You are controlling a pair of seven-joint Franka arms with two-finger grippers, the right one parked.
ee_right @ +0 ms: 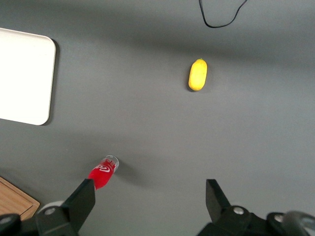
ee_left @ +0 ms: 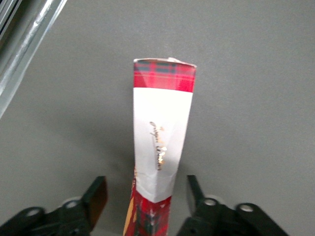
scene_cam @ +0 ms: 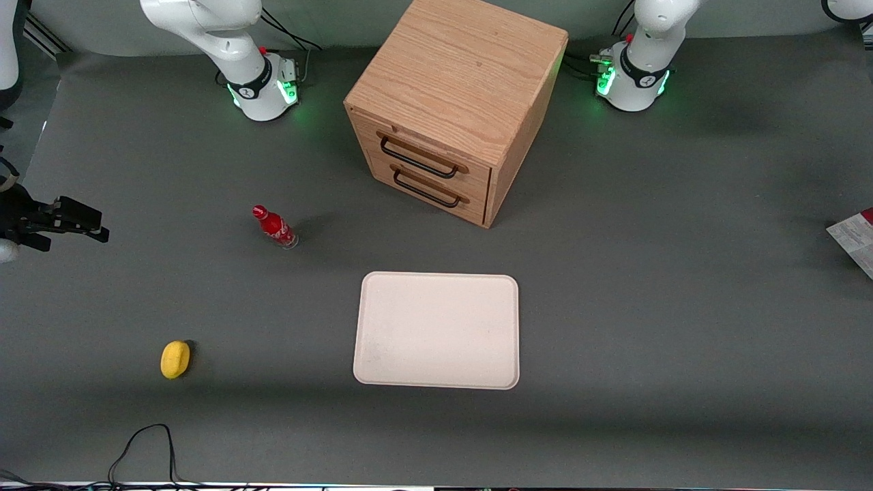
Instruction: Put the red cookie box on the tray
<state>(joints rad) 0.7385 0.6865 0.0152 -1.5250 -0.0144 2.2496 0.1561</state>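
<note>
Two black fingers [ee_left: 96, 196] of the left arm's pincer [ee_left: 146, 196] stand apart, one on each side of the long, flat red tartan cookie box with a white panel [ee_left: 161, 142], neither visibly touching the cardboard. The box lies on the dark grey table [scene_cam: 648, 307] at the working arm's end, only a whitish and red corner of it showing at the table's edge in the front view [scene_cam: 856, 239], well apart from the tray.

Nearest the front edge of the table a thin black cable [scene_cam: 146, 447] loops in. A little farther in, toward the parked arm's end, lies a small yellow lemon-shaped object [scene_cam: 175, 359]. The cream-white flat rectangular tray with rounded corners [scene_cam: 436, 331] sits about midway along the table, with nothing on it. Farther from the front camera than the tray, and toward the parked arm's end, stands a small red bottle with a white logo [scene_cam: 274, 227]. Farthest back, near the rear edge, stands the light wooden drawer cabinet [scene_cam: 453, 102], turned at an angle, its two drawers with dark handles [scene_cam: 417, 159] shut.
</note>
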